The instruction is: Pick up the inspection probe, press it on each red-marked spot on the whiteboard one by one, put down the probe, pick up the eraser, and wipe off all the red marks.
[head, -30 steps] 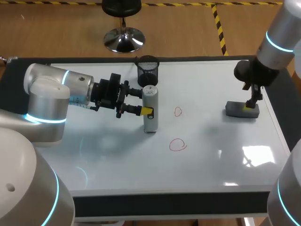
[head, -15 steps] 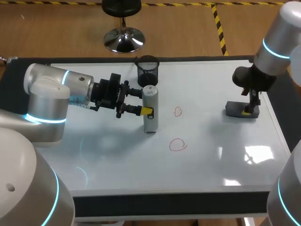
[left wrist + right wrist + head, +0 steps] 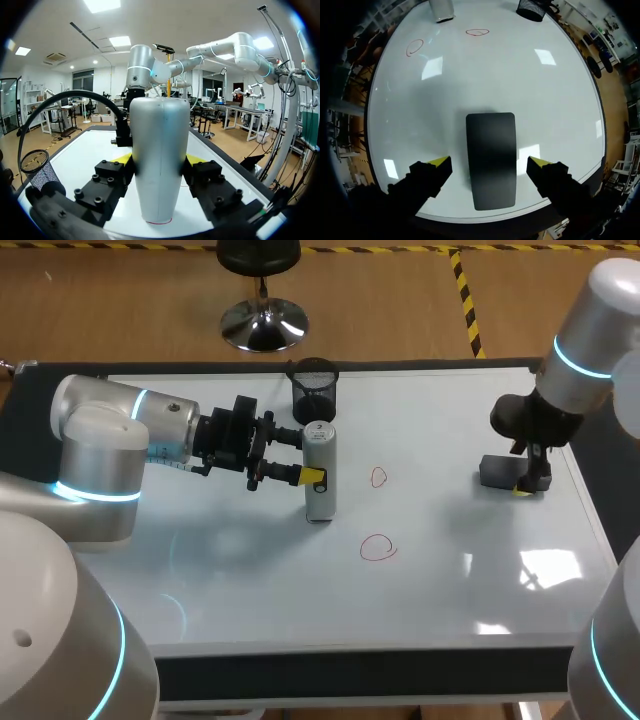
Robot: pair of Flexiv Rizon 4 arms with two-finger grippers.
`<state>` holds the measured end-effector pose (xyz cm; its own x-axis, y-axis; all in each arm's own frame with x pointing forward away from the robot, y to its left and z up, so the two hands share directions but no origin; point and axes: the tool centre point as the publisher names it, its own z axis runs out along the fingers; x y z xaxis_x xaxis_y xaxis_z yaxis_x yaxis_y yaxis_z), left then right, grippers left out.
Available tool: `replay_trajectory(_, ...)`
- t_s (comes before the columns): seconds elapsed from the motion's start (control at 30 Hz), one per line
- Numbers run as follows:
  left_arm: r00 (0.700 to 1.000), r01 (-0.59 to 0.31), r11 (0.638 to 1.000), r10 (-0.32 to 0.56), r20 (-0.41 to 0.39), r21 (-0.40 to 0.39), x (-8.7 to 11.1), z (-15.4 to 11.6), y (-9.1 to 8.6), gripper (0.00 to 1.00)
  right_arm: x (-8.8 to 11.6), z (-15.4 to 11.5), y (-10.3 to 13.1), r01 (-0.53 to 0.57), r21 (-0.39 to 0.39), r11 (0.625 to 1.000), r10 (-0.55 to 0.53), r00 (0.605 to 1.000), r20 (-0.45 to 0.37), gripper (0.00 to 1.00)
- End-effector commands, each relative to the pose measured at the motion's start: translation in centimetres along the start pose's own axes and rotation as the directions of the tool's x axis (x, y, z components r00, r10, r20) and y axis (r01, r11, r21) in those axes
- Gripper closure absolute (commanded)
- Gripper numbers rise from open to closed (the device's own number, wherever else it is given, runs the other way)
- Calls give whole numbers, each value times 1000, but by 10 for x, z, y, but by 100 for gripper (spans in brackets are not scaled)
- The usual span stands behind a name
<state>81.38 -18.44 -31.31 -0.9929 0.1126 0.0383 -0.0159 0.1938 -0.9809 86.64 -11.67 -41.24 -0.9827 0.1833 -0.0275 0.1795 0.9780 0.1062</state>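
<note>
The probe (image 3: pixel 320 472) is a fat silver tube with a round top. It stands straight up on the whiteboard (image 3: pixel 250 580). The eraser (image 3: pixel 498 472) is a flat, dark grey block with rounded corners. It lies flat near the right side of the board. Two red marks are drawn on the board. The small ring (image 3: pixel 378 477) is just to the right of the probe, and the bigger ring (image 3: pixel 378 548) is nearer the front edge. A black mesh cup (image 3: pixel 314 390) stands just behind the probe.

The left gripper (image 3: pixel 159 161) comes in from the side and squeezes the probe. One yellow tip presses on each side of it, about halfway up the tube.

The right gripper (image 3: pixel 490 162) hangs right over the eraser and points down. Its two fingers are spread wide. The eraser sits between them, but there is a bit of white board showing on each side, so the fingers do not touch it.

In the last second the right arm has come down a little and slid toward the front of the table. Its fingers now hide the right end of the eraser in the head view. The eraser has not moved. The left arm and the probe have stayed just where they were.
</note>
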Motion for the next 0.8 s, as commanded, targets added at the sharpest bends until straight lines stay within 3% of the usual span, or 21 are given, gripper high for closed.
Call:
replay_trajectory(0.03, 1000, 0, 1000, 0, 1, -1, 1, 2, 9, 100, 2, 4, 4, 3, 13, 1000, -3, 1000, 2, 0)
replay_trajectory(0.07, 1000, 0, 1000, 0, 1, -1, 1, 2, 9, 100, 2, 4, 4, 4, 14, 1000, -4, 1000, 2, 0)
replay_trajectory(0.13, 1000, 0, 1000, 0, 1, -1, 1, 2, 9, 100, 2, 5, 5, 5, 18, 1000, -5, 1000, 2, 26)
replay_trajectory(0.17, 1000, 0, 1000, 0, 1, -1, 1, 2, 9, 100, 2, 5, 5, 5, 20, 1000, -5, 1000, 2, 51)
replay_trajectory(0.23, 1000, 0, 1000, 0, 1, -1, 1, 2, 9, 100, 2, 7, 7, 7, 30, 1000, -7, 1000, 3, 69)
replay_trajectory(0.27, 1000, 0, 1000, 0, 1, -1, 1, 2, 9, 100, 2, 8, 8, 8, 34, 999, -8, 1000, 6, 100)
replay_trajectory(0.57, 1000, 0, 1000, 0, 1, -1, 1, 2, 9, 100, 6, -1, 13, -40, 74, 996, 37, 998, 47, 100)
replay_trajectory(0.8, 1000, 0, 1000, 0, 1, -1, 1, 2, 9, 100, 7, -6, 14, -51, 69, 996, 49, 998, 31, 100)
